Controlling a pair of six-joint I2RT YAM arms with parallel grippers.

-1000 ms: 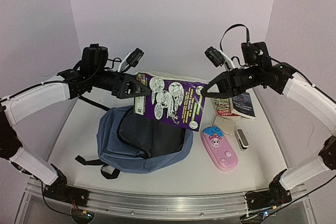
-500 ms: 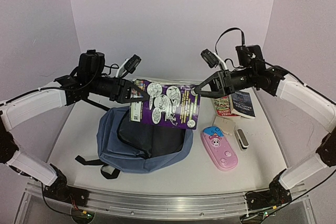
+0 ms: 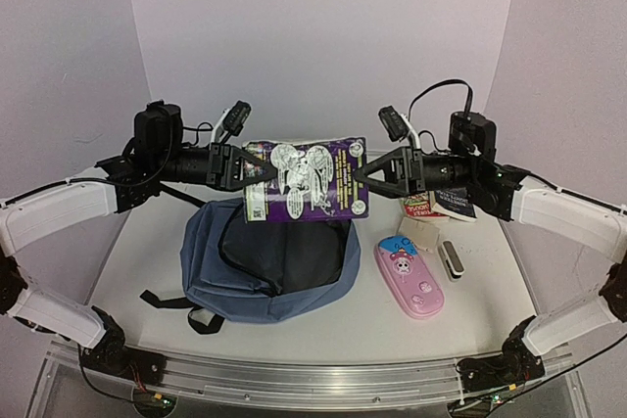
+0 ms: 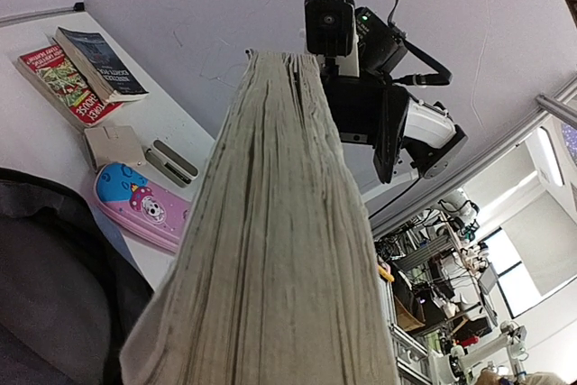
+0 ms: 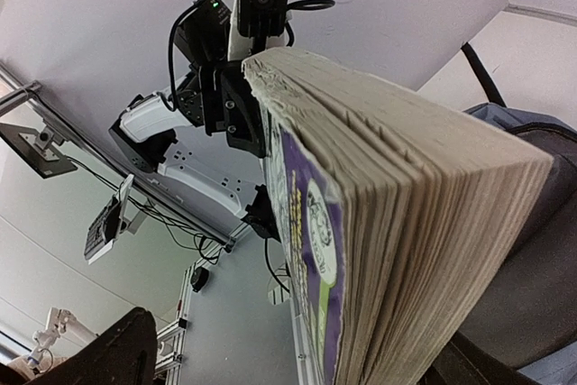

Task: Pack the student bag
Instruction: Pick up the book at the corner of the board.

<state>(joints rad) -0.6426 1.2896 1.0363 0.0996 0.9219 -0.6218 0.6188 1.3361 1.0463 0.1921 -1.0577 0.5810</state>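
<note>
In the middle of the top view, a purple book [image 3: 306,179] with cartoon drawings on its cover hangs in the air between the two arms, its cover facing the camera and its top edge about level. The left gripper [image 3: 257,171] is clamped on the book's left-hand edge and the right gripper [image 3: 361,173] is open at its right-hand edge, the two arms reaching in from opposite sides of the frame. Each wrist view looks along the book's grey-beige page block toward the opposite arm at its far end.

The student bag [image 3: 269,261] lies on the white surface [image 3: 147,242] at lower centre-left of the top view, directly below the book in the picture. Its mouth gapes open, showing dark lining, and black straps trail from its lower left corner. The book does not appear to touch it.

To the right of the bag, just beside it, lies a pink pencil case [image 3: 409,278] with a blue end and a cartoon face. Above that sits a small beige pad [image 3: 423,232], and to its right a small dark-and-white oblong object [image 3: 451,259]. Farther back on the right, partly hidden behind the right arm, lie two books [image 3: 436,205], one red-covered and one dark, side by side.
</note>
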